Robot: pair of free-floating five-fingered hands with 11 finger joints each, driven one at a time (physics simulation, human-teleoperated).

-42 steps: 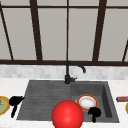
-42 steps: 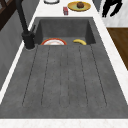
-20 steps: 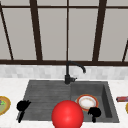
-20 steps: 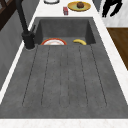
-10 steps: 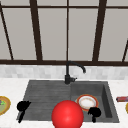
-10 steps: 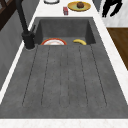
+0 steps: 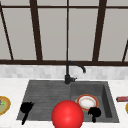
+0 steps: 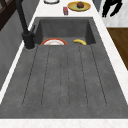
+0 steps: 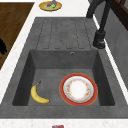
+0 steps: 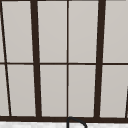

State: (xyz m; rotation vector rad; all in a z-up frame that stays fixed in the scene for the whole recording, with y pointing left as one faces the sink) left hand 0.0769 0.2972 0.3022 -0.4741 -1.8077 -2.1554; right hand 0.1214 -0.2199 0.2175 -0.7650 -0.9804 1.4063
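Just in front of the plate (image 7: 87, 102) in the sink (image 7: 45, 92), the right hand (image 7: 94, 112) is seen, fingers apparently loosely curled and empty, nearer than the left hand (image 7: 26, 108).

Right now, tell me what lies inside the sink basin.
Inside the sink basin lie a red-rimmed plate and a banana. Whatever is under the plate is covered.
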